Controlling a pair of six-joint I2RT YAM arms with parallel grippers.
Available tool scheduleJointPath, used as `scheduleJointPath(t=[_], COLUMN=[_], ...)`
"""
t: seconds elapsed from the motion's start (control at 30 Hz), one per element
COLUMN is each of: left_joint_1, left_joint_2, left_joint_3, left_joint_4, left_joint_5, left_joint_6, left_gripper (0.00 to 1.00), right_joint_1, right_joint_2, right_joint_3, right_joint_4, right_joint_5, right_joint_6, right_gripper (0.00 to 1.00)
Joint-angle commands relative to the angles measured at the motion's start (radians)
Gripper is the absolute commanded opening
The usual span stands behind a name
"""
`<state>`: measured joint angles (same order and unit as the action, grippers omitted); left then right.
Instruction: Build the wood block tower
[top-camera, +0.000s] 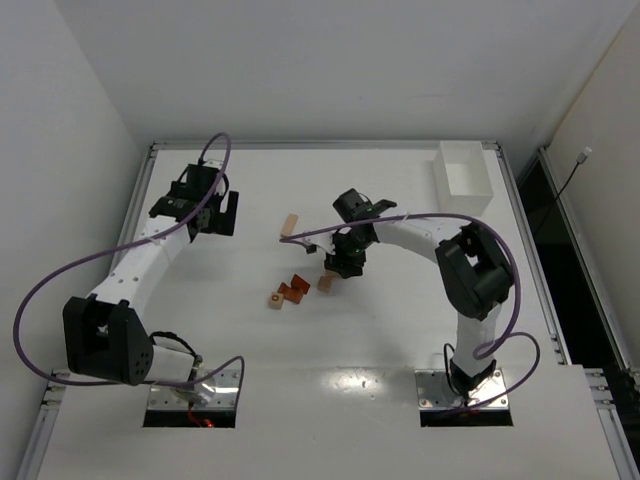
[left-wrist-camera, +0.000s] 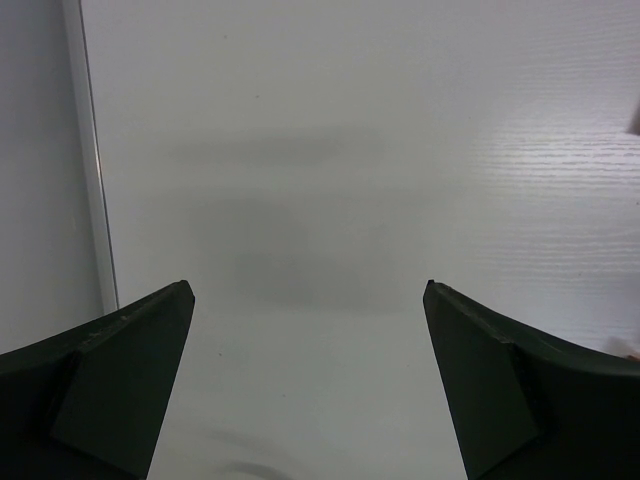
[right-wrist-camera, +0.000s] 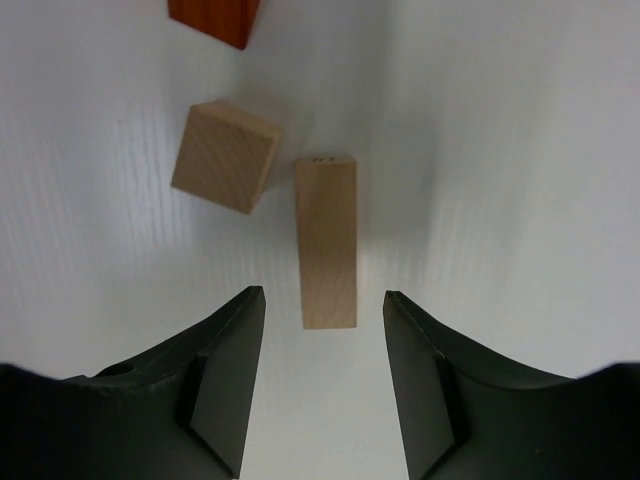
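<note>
The overhead camera took in the whole counter (top-camera: 330, 400) from behind. Both wrist cameras stared down at it, close, past their fingers (right-wrist-camera: 220, 390).

Legible text: none. Small dark printed mark on far end of pale tan bar (right-wrist-camera: 326, 245), right wrist view; characters too small to read.

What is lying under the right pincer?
A pale tan wooden bar lies flat on the white table, its near end between the fingers of the right pincer, untouched. The table beneath the fingers themselves is hidden.
</note>
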<state>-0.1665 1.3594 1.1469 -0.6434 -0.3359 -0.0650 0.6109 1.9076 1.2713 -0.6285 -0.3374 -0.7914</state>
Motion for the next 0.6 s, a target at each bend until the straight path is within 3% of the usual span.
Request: scheduleJointPath(t=[0.0, 0.57], left_joint_1=[0.013, 0.032], left_joint_2=[0.01, 0.072], left_joint_3=[0.037, 0.086], left_joint_4=[0.01, 0.01], left_joint_5=[0.009, 0.018], left_joint_6=[-0.012, -0.012], left_gripper=[0.99, 0.99], right_joint_1=[-0.002, 0.027], right_joint_2=[0.042, 0.103], right_joint_3=[0.081, 0.092], right_joint_4=[0.018, -0.042], right_joint_5=[0.014, 0.064], right_joint_6=[0.009, -0.055], right_gripper=[0.48, 0.45])
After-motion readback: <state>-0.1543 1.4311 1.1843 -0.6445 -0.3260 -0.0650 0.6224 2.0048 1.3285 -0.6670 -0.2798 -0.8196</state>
